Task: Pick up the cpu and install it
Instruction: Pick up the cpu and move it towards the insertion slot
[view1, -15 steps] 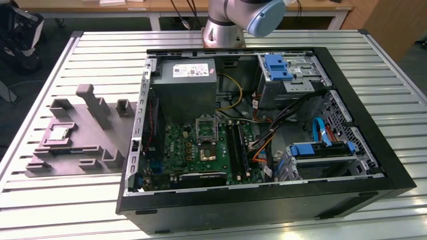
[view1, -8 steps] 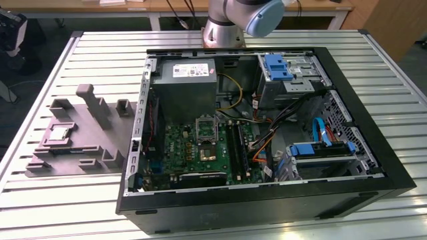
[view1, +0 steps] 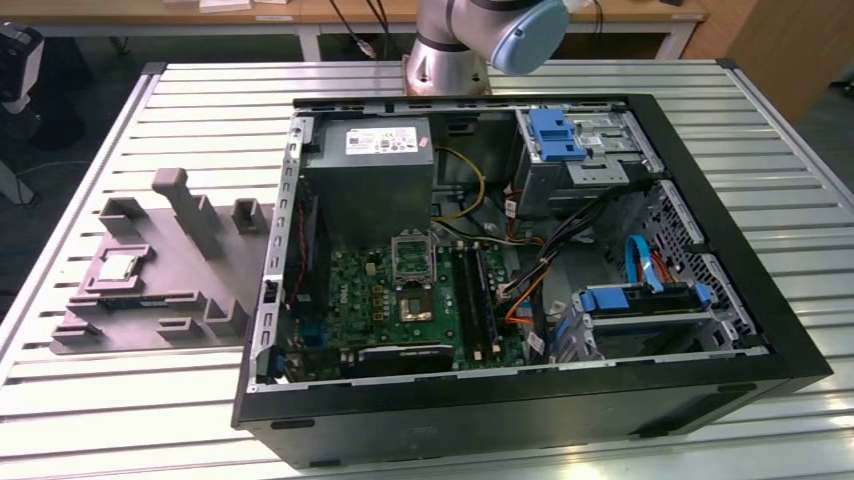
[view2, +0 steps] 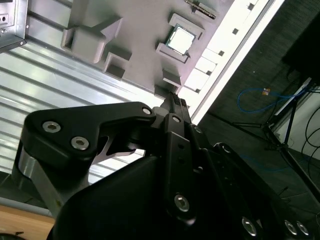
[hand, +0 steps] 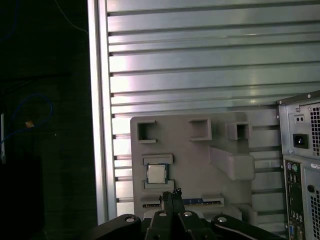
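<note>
The cpu (hand: 156, 173) is seen lying flat in its pocket on the grey holder (hand: 200, 160), at 9 o'clock of the open case (view1: 507, 415) in the exterior view, just ahead of the empty, clenched gripper (hand: 172, 195) and untouched.

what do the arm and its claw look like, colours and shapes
The arm is a thick silvery-grey metal tube with a rounded light blue cap on its joint. In the first wrist view the claw is matte black and narrows to slim tips. The second wrist view shows its flat, angular link plates, pinned with round silver bolts.
</note>
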